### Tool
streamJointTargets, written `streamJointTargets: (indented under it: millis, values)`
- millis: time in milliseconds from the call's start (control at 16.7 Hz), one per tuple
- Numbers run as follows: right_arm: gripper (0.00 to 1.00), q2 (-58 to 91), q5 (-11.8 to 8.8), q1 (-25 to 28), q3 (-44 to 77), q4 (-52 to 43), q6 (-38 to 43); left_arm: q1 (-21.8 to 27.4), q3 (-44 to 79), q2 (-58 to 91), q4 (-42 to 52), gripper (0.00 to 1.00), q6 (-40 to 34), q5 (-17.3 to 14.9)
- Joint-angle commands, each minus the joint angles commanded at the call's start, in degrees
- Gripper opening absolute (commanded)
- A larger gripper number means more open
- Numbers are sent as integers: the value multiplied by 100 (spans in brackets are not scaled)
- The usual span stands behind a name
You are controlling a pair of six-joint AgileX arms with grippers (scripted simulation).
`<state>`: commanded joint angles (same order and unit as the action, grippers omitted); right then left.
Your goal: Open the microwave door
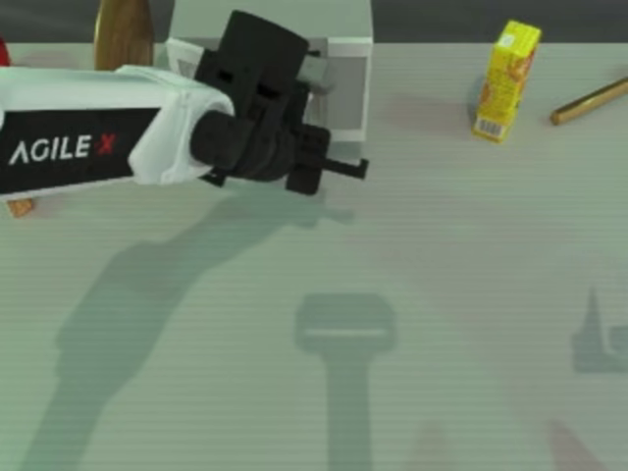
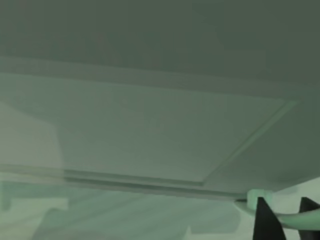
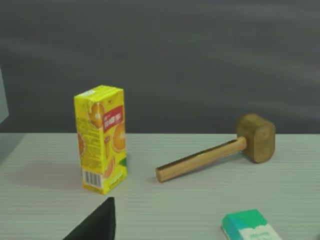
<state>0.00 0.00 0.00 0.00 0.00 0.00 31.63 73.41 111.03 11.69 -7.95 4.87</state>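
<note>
Top view: microwave (image 1: pixel 345 74) sat at the far edge of the desk (image 1: pixel 442 294), left of centre, mostly covered from above by the left arm. Only its light top and right front corner showed. Left arm reached in from the left side of the desk, its black wrist over the front of the oven. Left claw (image 1: pixel 343 169) sat just in front of the microwave's right front corner; one thin black finger stuck out toward the right. Could not tell whether that claw was wide, narrow or gripping anything.

Left wrist view: filled almost wholly by the microwave door (image 2: pixel 150 135), seen very close, its grey translucent window bordered by a pale frame. Two dark fingertips (image 2: pixel 265 220) showed at one corner of the picture, a pale curved part lying between them. Contact with the door could not be judged.

A yellow juice carton (image 1: pixel 505 81) stood upright on the desk, well to the right of the microwave. A wooden mallet (image 3: pixel 220 150) lay on its side beyond the carton. A small teal-and-white box (image 3: pixel 250 226) lay near the right wrist camera.

Right arm: not seen in the top view. In the right wrist view only a dark sliver of the right claw (image 3: pixel 97 225) showed; its opening could not be told.
</note>
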Motion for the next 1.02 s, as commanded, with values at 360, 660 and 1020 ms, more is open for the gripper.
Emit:
streamJointTargets:
  millis: [360, 660, 1020]
  values:
    - [100, 0, 0, 0, 0, 0, 0, 0, 0, 0, 0, 0, 0, 0]
    - [100, 0, 0, 0, 0, 0, 0, 0, 0, 0, 0, 0, 0, 0]
    - [100, 0, 0, 0, 0, 0, 0, 40, 0, 5, 4, 0, -15, -59]
